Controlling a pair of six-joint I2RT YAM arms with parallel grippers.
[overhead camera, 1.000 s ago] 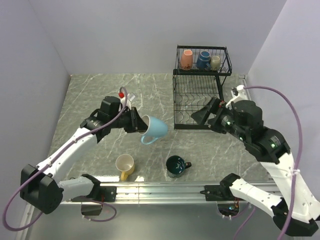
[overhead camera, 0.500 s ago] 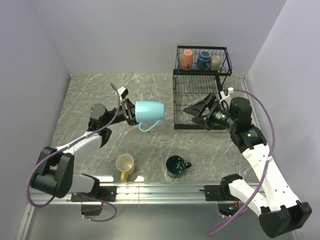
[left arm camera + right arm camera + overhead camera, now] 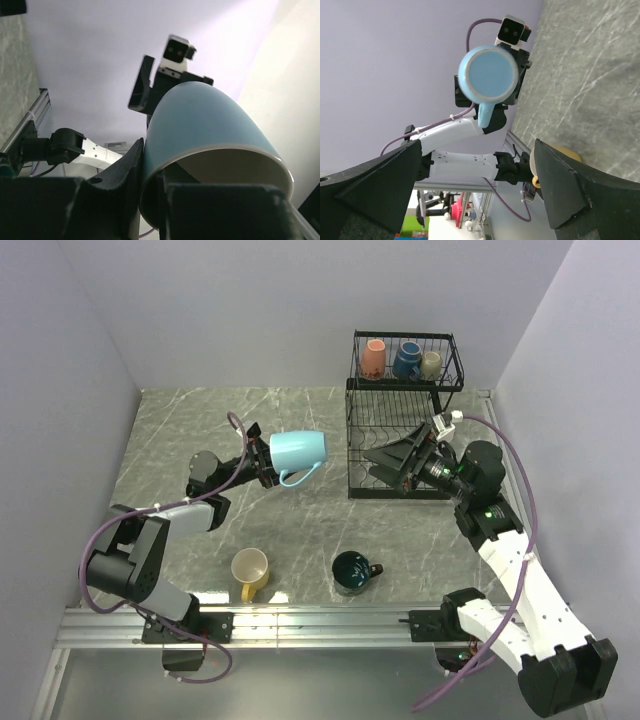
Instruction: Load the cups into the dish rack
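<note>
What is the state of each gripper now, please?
Left gripper: closed on the light blue ceramic mug.
Right gripper: open, holding nothing.

Plain pale lavender walls [image 3: 250, 310] enclose a grey marble-patterned tabletop [image 3: 180, 420] with an aluminium rail [image 3: 320, 618] along its near edge.

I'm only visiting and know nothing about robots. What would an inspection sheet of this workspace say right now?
Surface: grey marbled table.
Job's things: light blue cup held in the air; yellow cup and dark teal cup upright on the table; orange-pink cup, navy cup and olive-grey cup in the upper basket of the dish rack.
Clutter: nothing seen.
Tools: left tool shut on the light blue cup's rim; right tool open and empty, facing that cup.
Cables: purple cables loop along both arms.
Surroundings: plain pale walls.
</note>
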